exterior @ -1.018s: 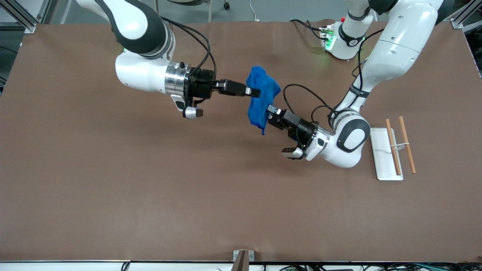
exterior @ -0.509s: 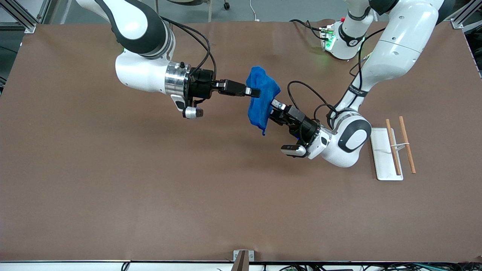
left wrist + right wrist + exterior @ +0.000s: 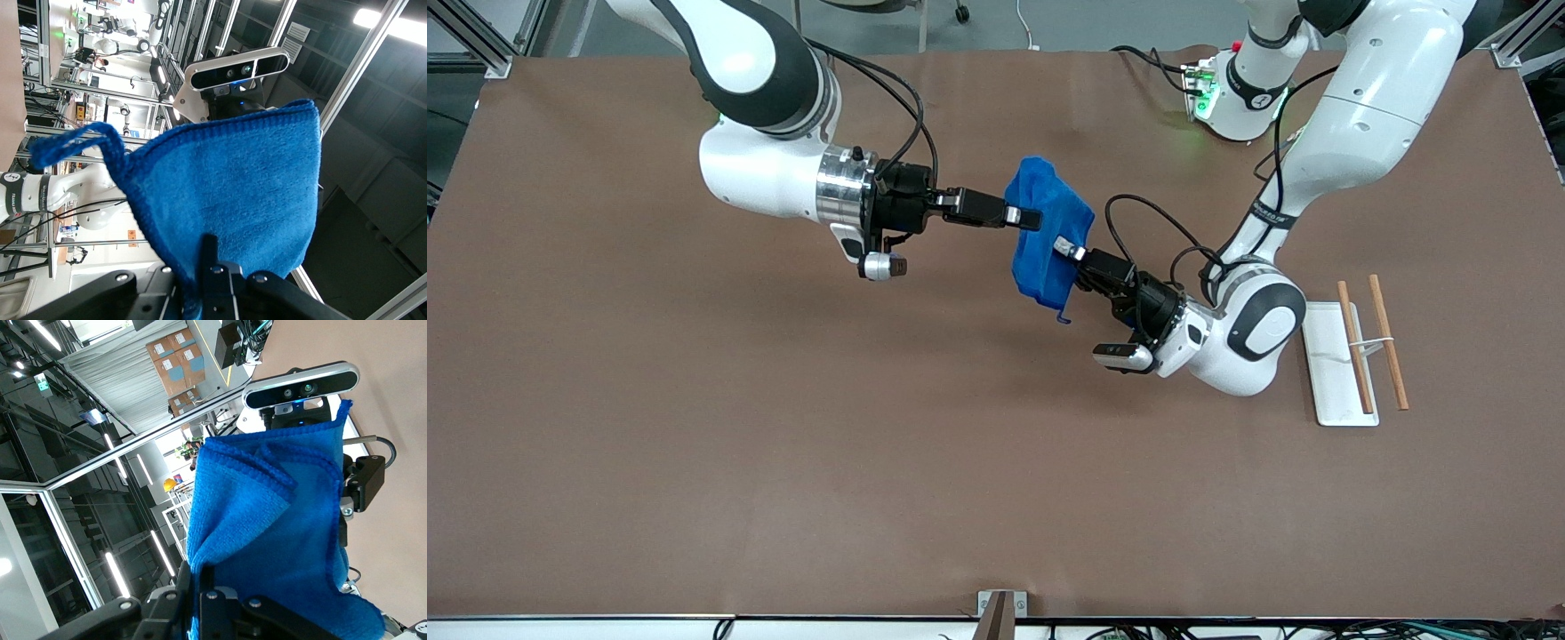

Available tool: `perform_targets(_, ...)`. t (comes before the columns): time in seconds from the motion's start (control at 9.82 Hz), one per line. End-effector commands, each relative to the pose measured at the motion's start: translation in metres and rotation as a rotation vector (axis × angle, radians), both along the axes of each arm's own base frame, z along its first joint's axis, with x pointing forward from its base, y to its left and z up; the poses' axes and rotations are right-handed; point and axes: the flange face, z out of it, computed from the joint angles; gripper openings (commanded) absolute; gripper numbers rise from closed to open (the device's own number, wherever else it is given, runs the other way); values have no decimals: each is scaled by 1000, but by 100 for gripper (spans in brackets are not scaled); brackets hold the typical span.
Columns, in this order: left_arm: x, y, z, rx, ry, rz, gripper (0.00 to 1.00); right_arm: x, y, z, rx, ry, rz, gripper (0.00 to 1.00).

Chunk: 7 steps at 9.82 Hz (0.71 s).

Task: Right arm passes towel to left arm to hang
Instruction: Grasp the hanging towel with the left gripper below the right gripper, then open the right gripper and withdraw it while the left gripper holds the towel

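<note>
Held over the table (image 3: 694,444): blue towel (image 3: 1045,240) pinched by right gripper (image 3: 1030,219); also clamped by left gripper (image 3: 1069,253), near its loop (image 3: 73,143).

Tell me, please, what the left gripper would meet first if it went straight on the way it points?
Probably the towel itself: the left gripper is already at it. Past the cloth, the right gripper, shut on the towel, seems roughly in line.

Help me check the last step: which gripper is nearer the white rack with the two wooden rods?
Left. The left gripper, shut on the towel, is up toward the rack's end of the table; the right gripper grips the towel's other edge, farther from the rack.
</note>
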Motion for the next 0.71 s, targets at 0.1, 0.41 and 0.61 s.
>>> perform_targets(0.1, -1, 8, -22, 24, 19, 19, 12, 1, -12, -11, -53, -20, 4, 14)
perform_targets(0.41, -1, 17, -45, 157, -20, 1, 6, 28, -67, -39, -308, -168, 146, 100)
perform_targets(0.61, 4, 38, -54, 294, -87, -52, 0, 52, -136, -61, -514, -217, 310, 100)
